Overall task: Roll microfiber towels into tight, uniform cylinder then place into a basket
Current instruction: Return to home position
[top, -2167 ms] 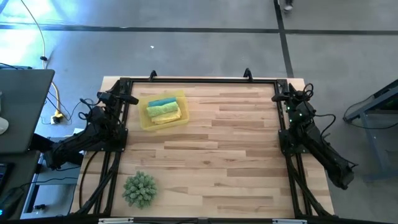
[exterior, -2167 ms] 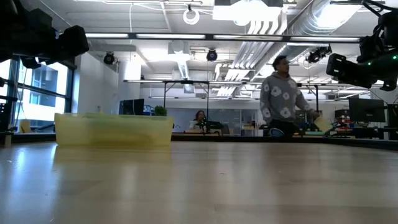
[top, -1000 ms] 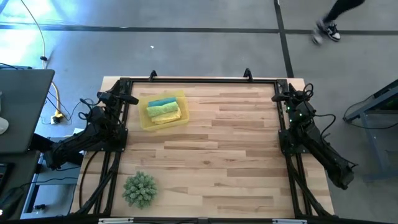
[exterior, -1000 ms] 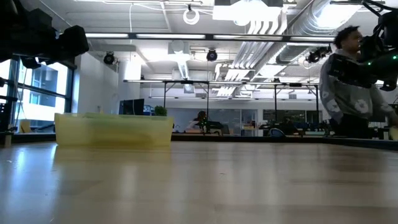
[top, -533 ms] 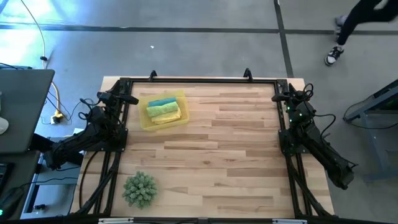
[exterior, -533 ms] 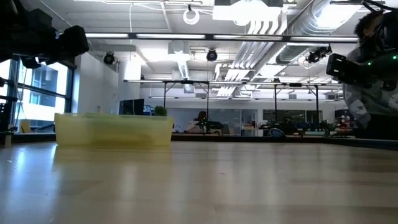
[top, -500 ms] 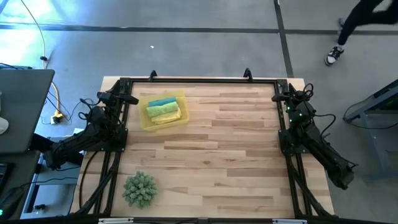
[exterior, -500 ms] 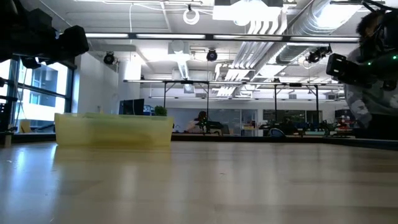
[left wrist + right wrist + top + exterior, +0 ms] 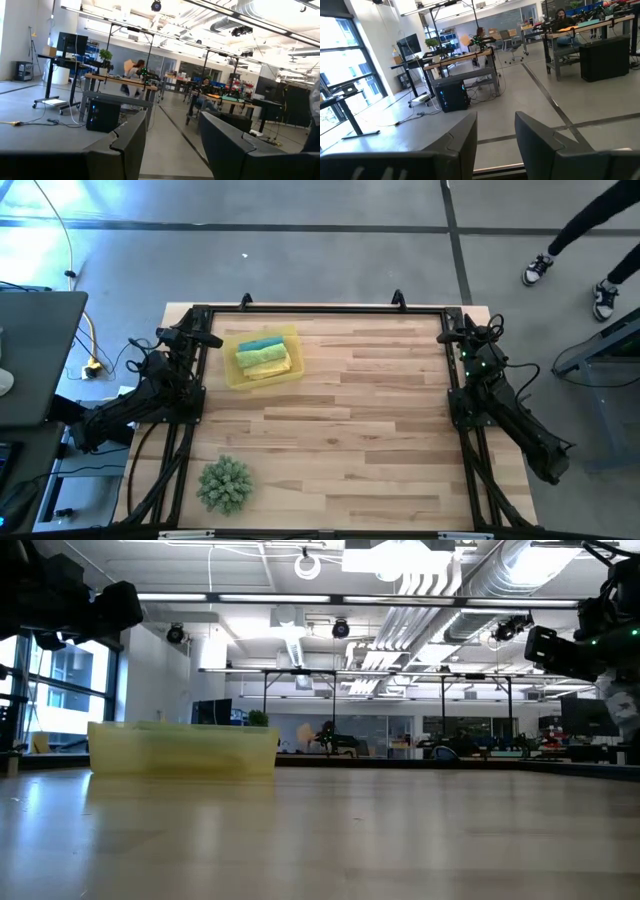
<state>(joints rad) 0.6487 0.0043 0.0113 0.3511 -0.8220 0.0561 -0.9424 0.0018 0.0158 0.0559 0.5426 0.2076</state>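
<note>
The left gripper (image 9: 172, 122) is held folded back at the left edge of the table (image 9: 380, 430), its fingers parted with nothing between them, and the right gripper (image 9: 495, 119) is parked likewise at the opposite edge, also spread and empty. The basket (image 9: 297, 352) is set just beside the left gripper, on its inboard side and well apart from the right gripper, and the rolled microfiber towels (image 9: 264, 358) are laid side by side in it. A spiky green ball (image 9: 224, 483) is seen farther forward along the left arm's side, near the front edge.
</note>
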